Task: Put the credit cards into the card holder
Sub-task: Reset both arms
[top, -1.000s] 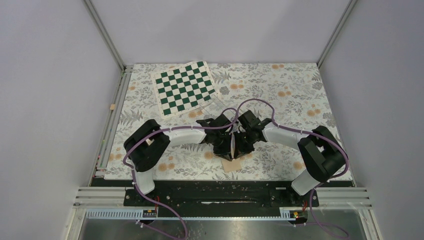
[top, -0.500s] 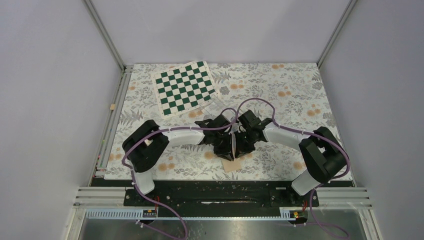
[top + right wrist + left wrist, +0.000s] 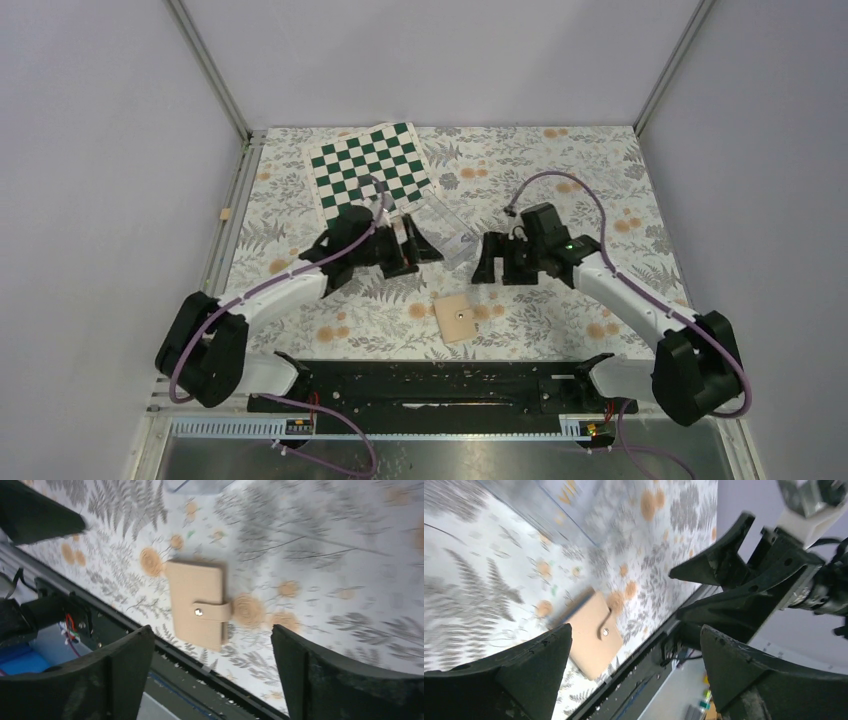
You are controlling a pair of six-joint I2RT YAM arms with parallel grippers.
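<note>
The card holder (image 3: 459, 318) is lying closed, strap snapped, on the floral worktop (image 3: 580, 190), low in the centre of the top view. The left claw (image 3: 415, 250) is hovering above and left of it, released and empty. The right claw (image 3: 490, 264) is hovering to the upper right, also spread and gripping nothing.

On my remote monitor: the plain tan card holder (image 3: 459, 318) lies on a white surface (image 3: 600, 175) printed with grey ferns and orange blooms; at eleven o'clock, a green-and-white checked mat (image 3: 371, 174).
</note>
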